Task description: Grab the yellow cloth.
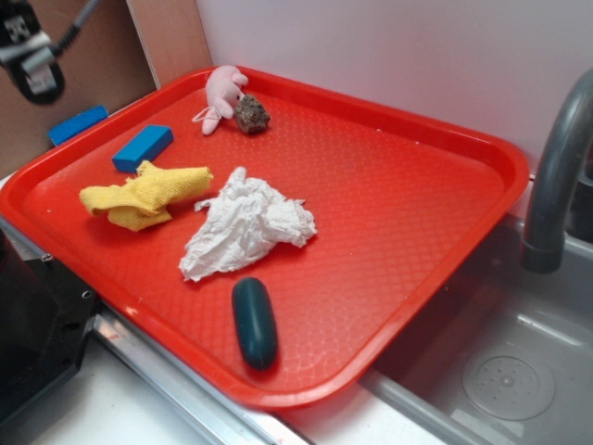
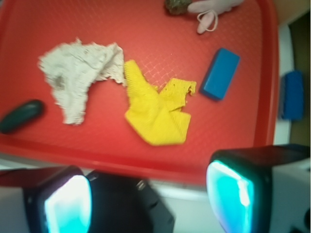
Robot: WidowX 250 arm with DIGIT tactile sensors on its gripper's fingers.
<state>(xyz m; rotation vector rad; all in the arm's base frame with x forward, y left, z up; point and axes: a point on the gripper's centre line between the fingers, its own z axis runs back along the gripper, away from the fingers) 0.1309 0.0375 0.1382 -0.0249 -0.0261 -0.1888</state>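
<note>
Tray: a large red plastic tray [image 1: 426,232] with a raised rim is set beside a grey sink, so everything loose is kept corralled on it.
White wad: a crumpled white paper towel [image 1: 246,225] lies mid-tray, its edge touching the cloth.
Yellow cloth: the mustard-yellow woven rag [image 2: 156,110] is bunched near the tray's left rim, between the wad and a blue rectangular block [image 2: 221,73].
Gripper: the black two-fingered gripper [image 2: 150,196] is held apart, empty, above the tray's edge and short of the cloth, judged ready for descent.
Capsule: a dark teal oblong [image 1: 254,322] lies near the front rim.
Toy: a small pink plush [image 1: 222,95] rests against a brown lump [image 1: 251,114] at the far rim.
</note>
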